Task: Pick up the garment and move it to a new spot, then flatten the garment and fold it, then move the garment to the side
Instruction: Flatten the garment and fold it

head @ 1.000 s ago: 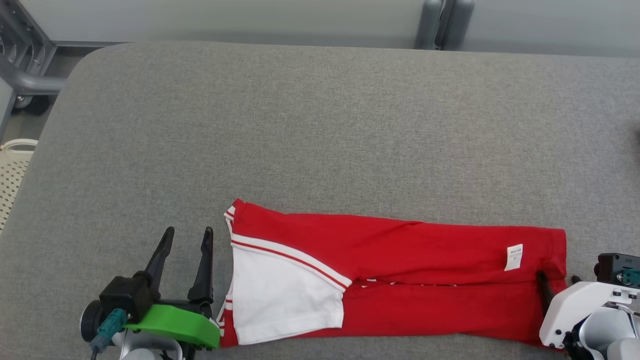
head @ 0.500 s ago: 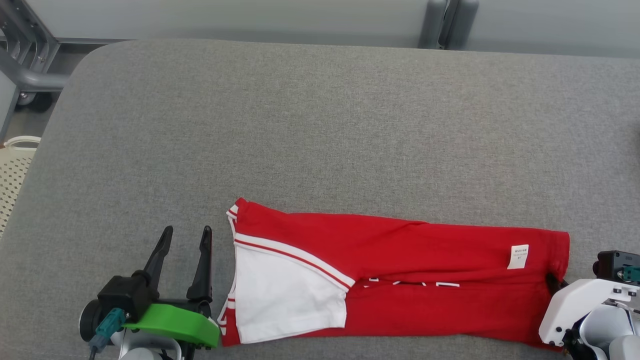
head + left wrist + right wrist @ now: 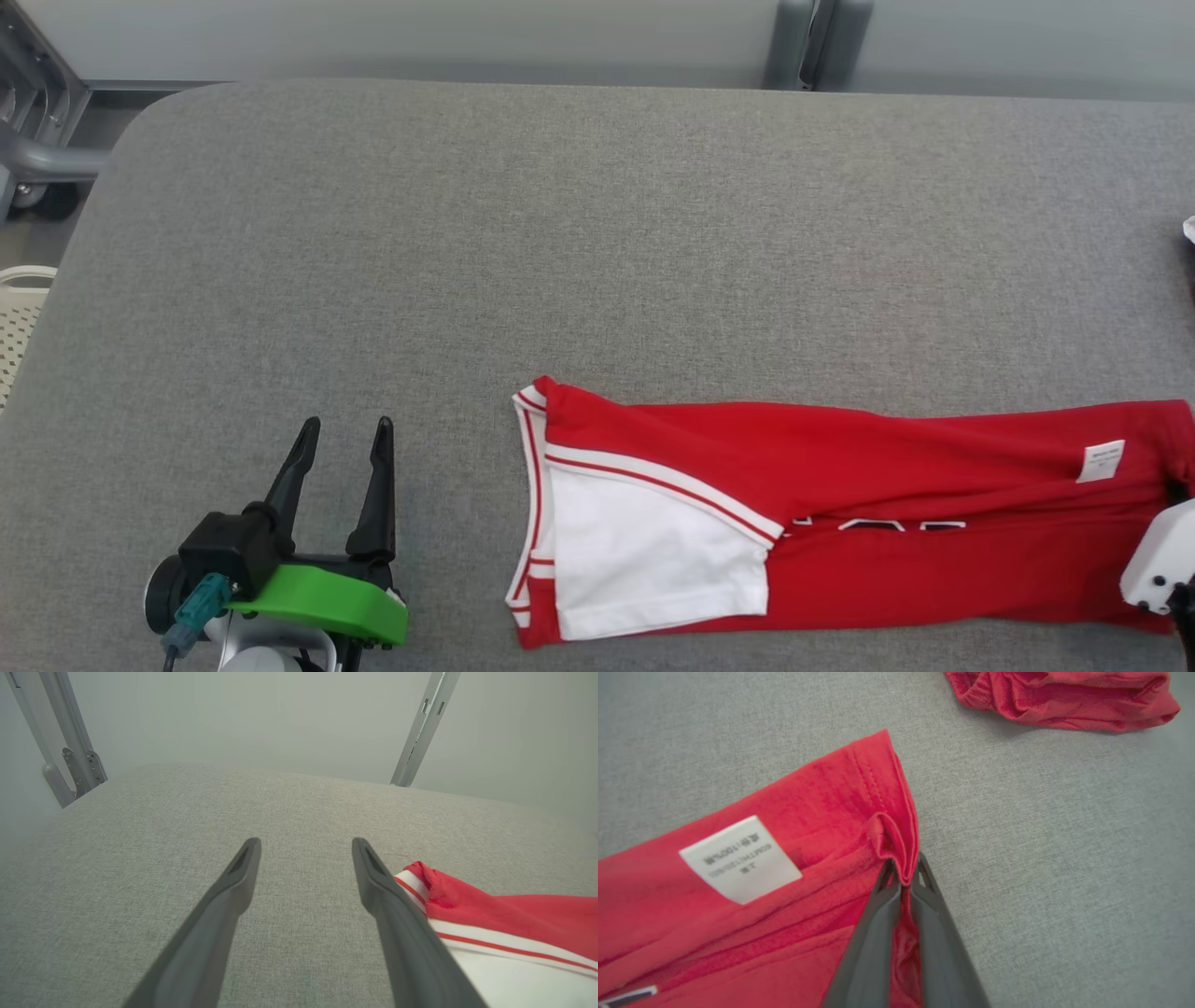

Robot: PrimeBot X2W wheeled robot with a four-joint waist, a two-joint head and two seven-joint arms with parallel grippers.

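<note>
Fingers of the right gripper point(image 3: 905, 865) are closed tight on a raised fold of the red garment point(image 3: 784, 896) at its hemmed end, and the pinched ridge of cloth stands up just past the tips. To the left of those fingers, in the right wrist view, a white care label point(image 3: 740, 858) lies flat on the cloth, near the grip but not touching it. Beyond the tips and off to the right, well apart from the held hem, a second bunched red cloth point(image 3: 1064, 700) lies on the grey padded table point(image 3: 1064, 858).

In the head view this gripper's white housing point(image 3: 1158, 560) sits at the garment's far right end. From there the garment stretches as a long folded strip toward the left gripper point(image 3: 346, 427), lying flat on the table. The end nearest the left gripper carries a white panel point(image 3: 653, 551) edged in red and white stripes.

The left gripper stands with its two fingers spread wide and nothing between them, pointing away across the table. The striped end of the garment lies to its right, with a strip of grey table between them. In the left wrist view that striped corner shows just beside the right-hand finger, and from there I cannot tell whether they touch; the head view shows them apart.

Off to the left gripper's left, past the table's edge, stand a pale perforated basket point(image 3: 19, 317) and a grey metal frame point(image 3: 37, 149)
</note>
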